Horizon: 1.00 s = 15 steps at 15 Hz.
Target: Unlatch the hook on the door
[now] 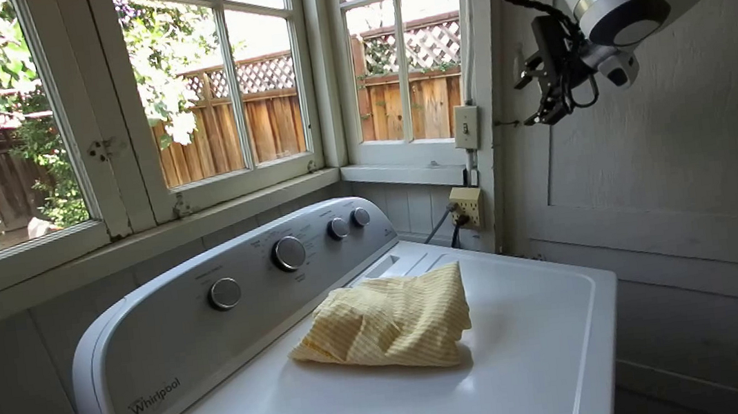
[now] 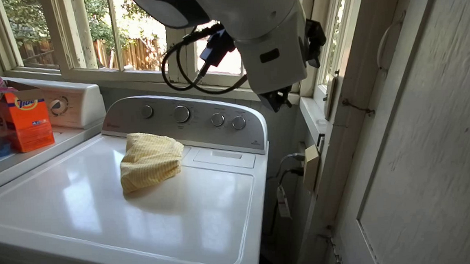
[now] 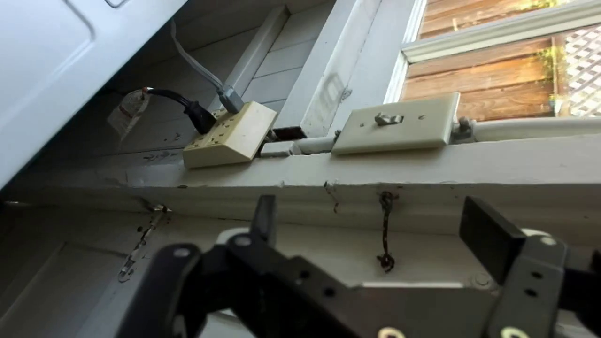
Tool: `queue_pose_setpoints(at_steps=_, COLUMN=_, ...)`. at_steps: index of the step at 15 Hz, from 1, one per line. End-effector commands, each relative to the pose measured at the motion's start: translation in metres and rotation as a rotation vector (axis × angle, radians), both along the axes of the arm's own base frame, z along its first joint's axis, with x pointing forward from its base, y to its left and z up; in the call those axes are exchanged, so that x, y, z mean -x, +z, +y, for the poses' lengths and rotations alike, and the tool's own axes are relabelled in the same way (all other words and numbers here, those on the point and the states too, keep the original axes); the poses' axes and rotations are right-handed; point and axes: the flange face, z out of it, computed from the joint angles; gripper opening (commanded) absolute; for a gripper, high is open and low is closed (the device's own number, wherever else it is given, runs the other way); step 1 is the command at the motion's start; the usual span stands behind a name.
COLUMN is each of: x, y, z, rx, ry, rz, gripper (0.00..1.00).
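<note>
Now the hook (image 3: 385, 230) reaches from the frame (image 3: 507, 162) across to the door (image 2: 441, 168), and it looks latched there. Near the door hovers the gripper (image 3: 371, 213), its jaws spread wide; in the wrist view the hook shows between them, touching neither. A switch plate (image 3: 396, 124) and an outlet (image 3: 230, 136) sit on the frame beside the door. Farther from the door, a crumpled yellow cloth (image 1: 389, 323) lies on the white machine (image 1: 529, 334).
</note>
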Motion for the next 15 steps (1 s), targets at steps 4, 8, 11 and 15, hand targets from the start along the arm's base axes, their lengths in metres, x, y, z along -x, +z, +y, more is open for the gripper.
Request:
queue_pose_setpoints(at_steps=4, x=-0.019, y=-0.026, z=-0.025, rx=0.016, ry=0.041, rz=-0.155, gripper=1.0)
queue_pose_setpoints(at_steps=8, x=-0.028, y=-0.055, z=-0.032, rx=0.084, ry=0.025, rz=-0.237, gripper=1.0)
queue_pose_setpoints(at_steps=11, x=-0.039, y=-0.075, z=-0.032, rx=0.116, ry=0.027, rz=-0.293, gripper=1.0)
queue_pose_setpoints(at_steps=15, x=-0.056, y=-0.09, z=-0.032, rx=0.159, ry=0.018, rz=-0.38, gripper=1.0)
